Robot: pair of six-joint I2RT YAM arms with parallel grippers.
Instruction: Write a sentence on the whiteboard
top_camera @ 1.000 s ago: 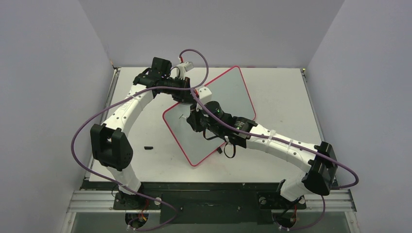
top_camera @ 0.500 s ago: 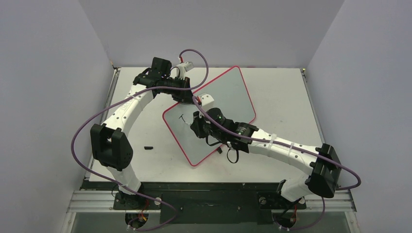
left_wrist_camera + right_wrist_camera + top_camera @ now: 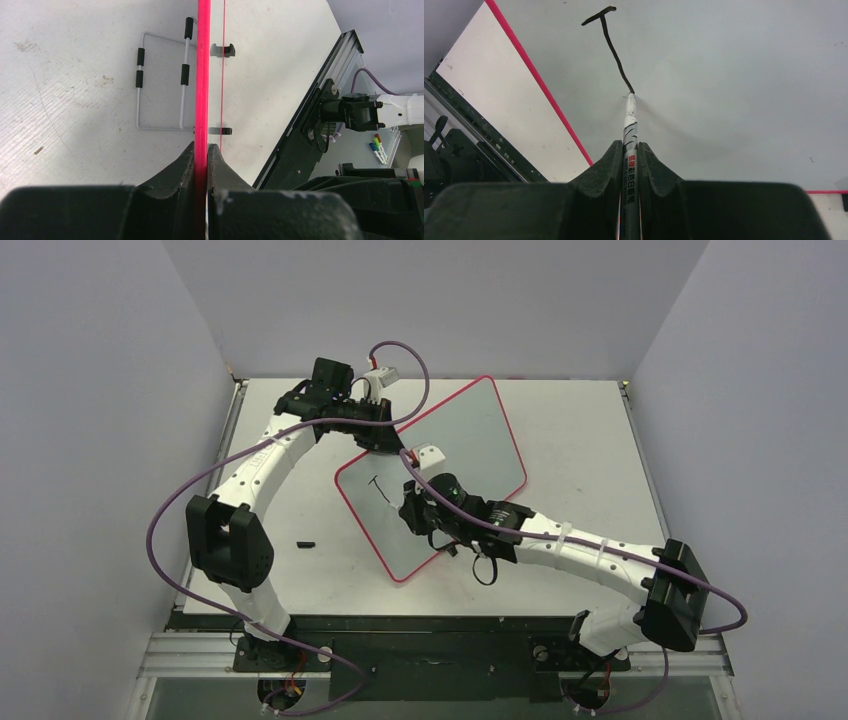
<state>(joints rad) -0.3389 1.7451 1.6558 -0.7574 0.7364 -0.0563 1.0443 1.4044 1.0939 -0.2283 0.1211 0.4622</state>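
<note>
Framing the whiteboard (image 3: 470, 430): scuffed white table (image 3: 580, 440), grey walls (image 3: 430, 300)

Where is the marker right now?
In the right wrist view, the marker is clamped in the right gripper, its tip touching the whiteboard at the lower end of the black stroke.

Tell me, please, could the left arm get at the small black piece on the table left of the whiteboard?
Probably not yet: the left gripper is shut on the red rim of the whiteboard and would have to let go first. Otherwise the way to the small black piece looks free.
</note>
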